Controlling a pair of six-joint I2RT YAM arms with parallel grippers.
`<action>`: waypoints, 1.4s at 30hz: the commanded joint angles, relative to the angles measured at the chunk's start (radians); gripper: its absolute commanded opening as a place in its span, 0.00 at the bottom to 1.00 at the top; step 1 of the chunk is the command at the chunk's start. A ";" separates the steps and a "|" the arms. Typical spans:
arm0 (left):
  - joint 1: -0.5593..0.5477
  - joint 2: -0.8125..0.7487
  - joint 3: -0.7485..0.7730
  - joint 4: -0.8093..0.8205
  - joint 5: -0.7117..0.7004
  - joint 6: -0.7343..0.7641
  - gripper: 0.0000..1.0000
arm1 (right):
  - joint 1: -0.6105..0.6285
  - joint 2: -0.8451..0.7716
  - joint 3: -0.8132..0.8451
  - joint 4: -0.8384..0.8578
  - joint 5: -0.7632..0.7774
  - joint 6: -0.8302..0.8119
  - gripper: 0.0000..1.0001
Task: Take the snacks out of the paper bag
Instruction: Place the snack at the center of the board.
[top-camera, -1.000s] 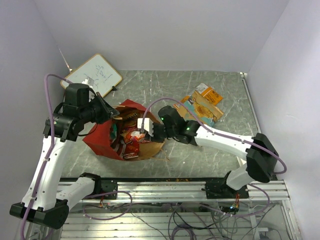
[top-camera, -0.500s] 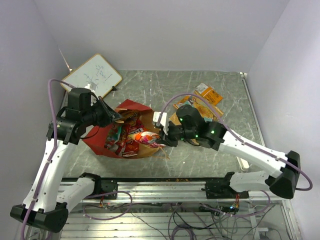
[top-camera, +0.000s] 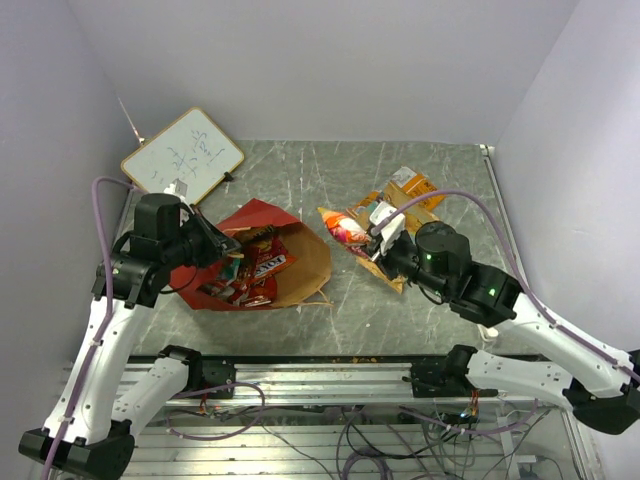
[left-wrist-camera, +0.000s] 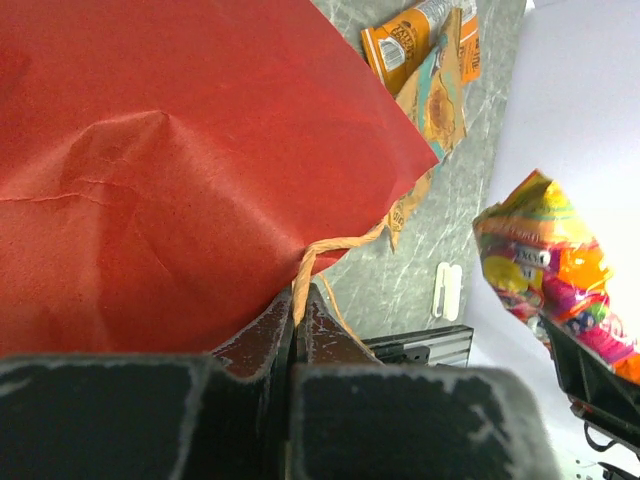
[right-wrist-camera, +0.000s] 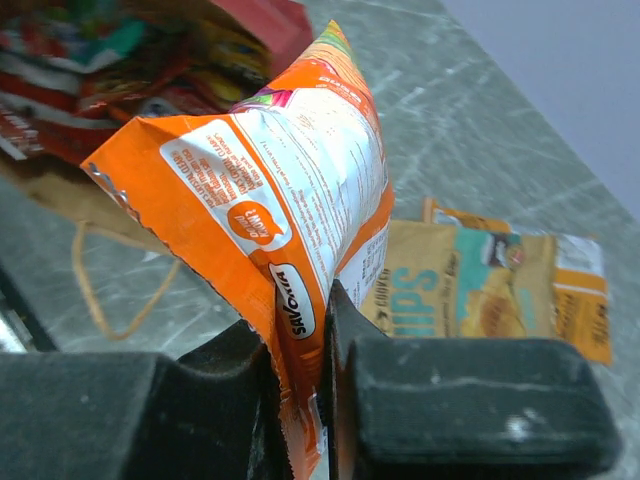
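**Risk: edge-only pinch on the carried packet, thin hold on the bag**

Right gripper (right-wrist-camera: 300, 345) is clamped tight on the bottom seam of one orange packet (right-wrist-camera: 285, 170). It holds the packet off the table, between the paper bag (top-camera: 305, 265) and the pile of packets (top-camera: 412, 200) at far right. Glossy film plus an edge-only pinch, so a slip or swing-out looks likely on a fast move. A short drop would land it by the bag mouth, which is untidy but not harmful.

Left gripper (left-wrist-camera: 297, 300) is closed hard on the bag's red rim, with a tan handle (left-wrist-camera: 340, 243) caught at the fingers. The bag lies on its side, centre-left, mouth facing right. The paper is thin, so a tug could tear it or drag the bag. Letting go could collapse the mouth over the snacks inside (top-camera: 245, 280).

Count:
- 1 bag
- 1 packet in the air
- at least 2 in the pile (overlapping, maybe 3)
- several in the bag, exact number can't be told
- 1 whiteboard (top-camera: 183, 155), far left
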 joint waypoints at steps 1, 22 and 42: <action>-0.004 0.000 0.034 0.012 -0.034 0.004 0.07 | -0.013 -0.012 -0.018 0.110 0.258 -0.013 0.00; -0.004 0.056 0.114 0.135 0.051 0.113 0.07 | -0.669 0.624 0.104 0.361 0.189 -0.305 0.00; -0.004 0.091 0.181 0.081 0.092 0.126 0.07 | -0.654 0.876 0.213 0.257 0.010 -0.182 0.43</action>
